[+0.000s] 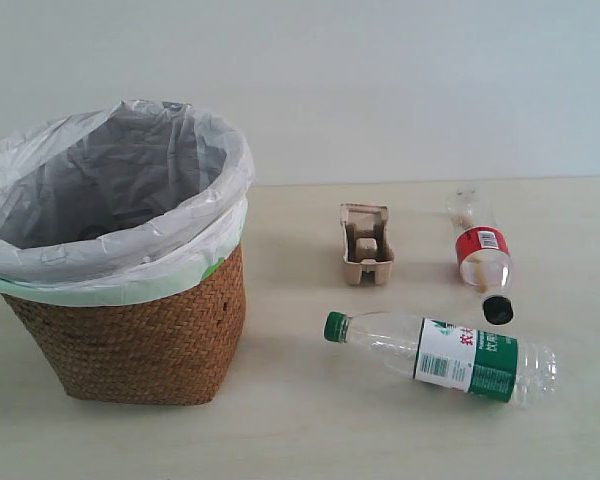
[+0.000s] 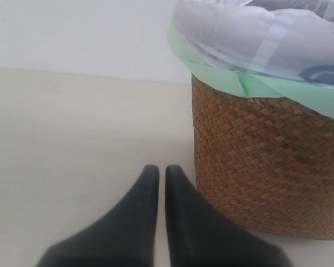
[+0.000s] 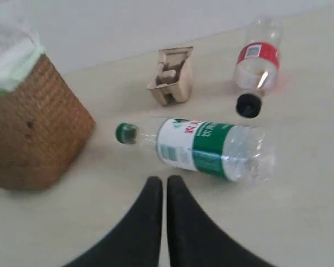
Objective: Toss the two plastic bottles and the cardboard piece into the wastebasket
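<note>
Nothing shows inside the wastebasket (image 1: pixel 140 330) yet; all three items lie out on the worktop (image 1: pixel 280 440). Reading the exterior view as a clock face, the wastebasket stands at 9 o'clock. Its white liner (image 1: pixel 110 250) is folded out over the rim, so the mouth gapes wide and should be forgiving of a loose drop. The cardboard piece (image 1: pixel 366 245) sits just off centre toward 3 o'clock, hollow side up. The red-labelled bottle (image 1: pixel 480 255) lies on its side at 2 o'clock, black cap toward the camera. The green-capped bottle (image 1: pixel 450 358) lies at 4 o'clock, cap aimed at the wastebasket. The black cap comes close to the larger bottle but I see a gap between them.

My left end effector (image 2: pixel 162 172) hovers well above the worktop, back from the wicker wall, fingers drawn to a thin slit, holding nothing. My right end effector (image 3: pixel 165 182) is likewise pinched together and empty, with the green-capped bottle just ahead of it (the obvious first pick, I'd judge). It must spread before any grasp.

For room, there is a bare lane of worktop between the wastebasket and the cardboard piece, and more open surface toward 6 o'clock. Both bottles are round and on their sides, so a clumsy touch could roll them. The left arm is near enough that a careless swing could nudge the wastebasket.
</note>
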Available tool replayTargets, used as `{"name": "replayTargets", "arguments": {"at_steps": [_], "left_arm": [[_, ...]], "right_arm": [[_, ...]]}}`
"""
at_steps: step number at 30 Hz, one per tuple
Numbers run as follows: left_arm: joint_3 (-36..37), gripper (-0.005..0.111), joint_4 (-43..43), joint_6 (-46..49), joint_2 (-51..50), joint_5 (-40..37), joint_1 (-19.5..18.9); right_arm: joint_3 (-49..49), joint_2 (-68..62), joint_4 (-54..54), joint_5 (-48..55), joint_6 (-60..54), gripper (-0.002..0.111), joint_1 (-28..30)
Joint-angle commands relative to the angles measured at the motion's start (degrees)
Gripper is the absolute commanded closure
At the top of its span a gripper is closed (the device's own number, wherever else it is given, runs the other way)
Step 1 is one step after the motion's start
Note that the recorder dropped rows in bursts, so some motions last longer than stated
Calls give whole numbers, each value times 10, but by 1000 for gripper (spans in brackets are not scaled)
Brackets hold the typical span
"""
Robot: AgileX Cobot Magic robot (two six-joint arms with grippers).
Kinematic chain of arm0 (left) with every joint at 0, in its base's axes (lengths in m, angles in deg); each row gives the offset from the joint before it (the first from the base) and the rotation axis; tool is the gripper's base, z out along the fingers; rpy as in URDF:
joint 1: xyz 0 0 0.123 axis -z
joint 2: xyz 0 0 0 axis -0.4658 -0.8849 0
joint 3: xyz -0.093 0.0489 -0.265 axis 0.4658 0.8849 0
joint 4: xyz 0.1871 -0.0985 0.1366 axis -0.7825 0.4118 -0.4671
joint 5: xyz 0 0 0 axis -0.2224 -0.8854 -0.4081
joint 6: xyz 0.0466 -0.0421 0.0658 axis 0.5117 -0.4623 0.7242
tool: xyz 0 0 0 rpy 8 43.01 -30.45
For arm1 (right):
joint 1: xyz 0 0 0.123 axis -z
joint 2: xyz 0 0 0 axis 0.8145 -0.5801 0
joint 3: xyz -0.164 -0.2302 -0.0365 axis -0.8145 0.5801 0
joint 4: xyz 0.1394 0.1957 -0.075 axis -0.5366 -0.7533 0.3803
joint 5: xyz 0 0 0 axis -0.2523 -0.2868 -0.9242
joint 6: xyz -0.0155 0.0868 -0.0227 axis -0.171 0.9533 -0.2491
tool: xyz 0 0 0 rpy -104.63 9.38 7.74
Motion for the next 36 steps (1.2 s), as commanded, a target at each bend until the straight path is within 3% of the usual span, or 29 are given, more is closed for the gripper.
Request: {"name": "replayTargets", "arguments": {"at_steps": [1, 6, 18, 22, 23, 29, 36], "left_arm": [[2, 103, -3, -3, 1, 4, 0], [2, 103, -3, -3, 1, 4, 0], [2, 103, -3, -3, 1, 4, 0], [2, 103, -3, -3, 1, 4, 0], [2, 103, -3, -3, 1, 4, 0], [2, 103, -3, -3, 1, 4, 0], [2, 103, -3, -3, 1, 4, 0]], "right_arm": [[0, 3, -116, -7, 109, 108, 0], [0, 3, -131, -11, 113, 108, 0], [0, 3, -175, -238, 137, 108, 0], [-17, 2, -172, -251, 136, 108, 0], [-41, -3, -141, -251, 92, 108, 0], [-172, -155, -88, -172, -28, 108, -1], [-397, -448, 31, 86, -262, 108, -1]]}}
